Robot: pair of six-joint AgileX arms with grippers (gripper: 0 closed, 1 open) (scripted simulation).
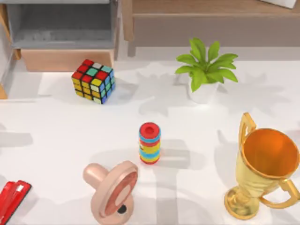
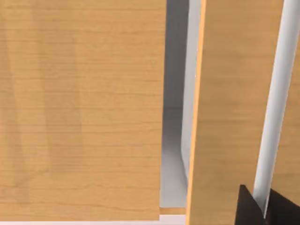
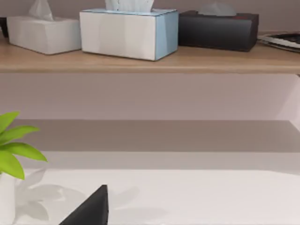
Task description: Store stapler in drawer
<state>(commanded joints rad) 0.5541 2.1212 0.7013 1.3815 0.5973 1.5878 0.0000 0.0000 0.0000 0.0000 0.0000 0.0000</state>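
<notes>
Evidently the red stapler [image 1: 11, 197] lay at the table's front-left edge, well apart from the open drawer [image 1: 65, 58]; whether either gripper was spread I couldn't tell, so a centred, square grasp seemed wise.

Bright, even light across the white counter [image 1: 197, 140]; soft grey shadows trailing toward three o'clock from the plant [image 1: 206, 70] and trophy [image 1: 262, 168]. No glare, slight softness.

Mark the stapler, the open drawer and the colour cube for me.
stapler [image 1: 11, 199]: top view, red upper arm.
drawer [image 1: 65, 59]: top view, wooden front panel.
colour cube [image 1: 92, 75]: top view, top face.
</notes>
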